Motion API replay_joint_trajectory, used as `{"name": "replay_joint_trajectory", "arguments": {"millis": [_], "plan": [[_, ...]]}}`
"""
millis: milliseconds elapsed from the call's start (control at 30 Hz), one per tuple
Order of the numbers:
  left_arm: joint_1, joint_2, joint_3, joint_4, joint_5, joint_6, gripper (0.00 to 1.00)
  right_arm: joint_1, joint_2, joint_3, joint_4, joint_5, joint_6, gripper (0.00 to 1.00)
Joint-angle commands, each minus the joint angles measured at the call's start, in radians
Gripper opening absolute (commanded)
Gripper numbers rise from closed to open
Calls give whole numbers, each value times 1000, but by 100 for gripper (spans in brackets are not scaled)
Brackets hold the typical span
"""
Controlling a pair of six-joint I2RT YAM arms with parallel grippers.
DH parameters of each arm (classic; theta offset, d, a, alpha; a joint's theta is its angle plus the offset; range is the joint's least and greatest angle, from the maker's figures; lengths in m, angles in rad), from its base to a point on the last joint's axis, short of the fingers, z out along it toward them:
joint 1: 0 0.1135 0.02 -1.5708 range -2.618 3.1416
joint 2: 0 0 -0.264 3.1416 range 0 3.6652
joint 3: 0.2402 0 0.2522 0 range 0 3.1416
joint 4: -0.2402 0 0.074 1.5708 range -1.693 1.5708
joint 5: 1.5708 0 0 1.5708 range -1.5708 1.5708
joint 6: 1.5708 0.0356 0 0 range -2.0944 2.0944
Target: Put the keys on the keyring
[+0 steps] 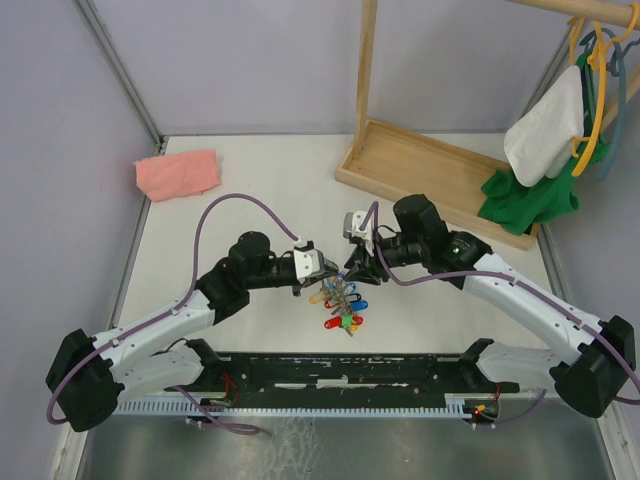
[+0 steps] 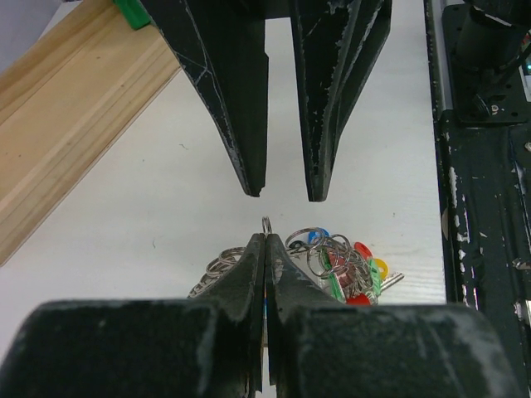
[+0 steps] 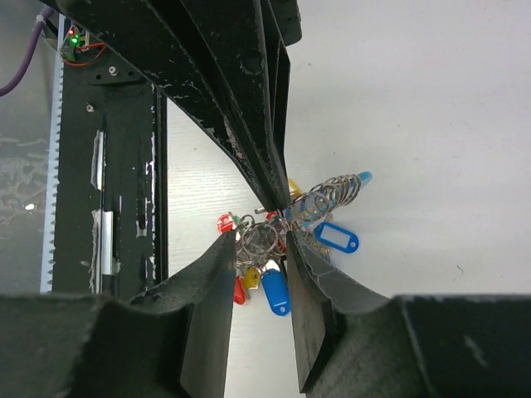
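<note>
The keyring with its bunch of coloured-head keys hangs just over the table between my two grippers. My left gripper is shut on a thin ring of the keyring, which pokes out above its tips. A green-headed key and a yellow-headed key lie among the bunch; I cannot tell whether they are threaded on. My right gripper is open, with its tips just short of the ring and facing the left gripper. A blue tag and a coil of rings hang beside it.
A wooden rack base stands at the back right, with white and green garments on hangers above it. A pink cloth lies at the back left. The black base rail runs along the near edge.
</note>
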Motion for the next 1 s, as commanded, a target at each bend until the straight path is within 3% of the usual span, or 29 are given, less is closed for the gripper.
{"name": "replay_joint_trajectory", "arguments": {"millis": [0, 367, 800, 967], "plan": [[-5, -6, 24, 32, 36, 36, 3, 1, 27, 17, 16, -36, -87, 39], [-6, -11, 21, 32, 42, 36, 3, 1, 66, -14, 42, -62, -219, 34], [-8, -7, 23, 32, 58, 38, 3, -3, 76, -36, 78, -56, -293, 35], [-7, -8, 24, 31, 58, 39, 3, -6, 89, -27, 52, -116, -314, 22]]}}
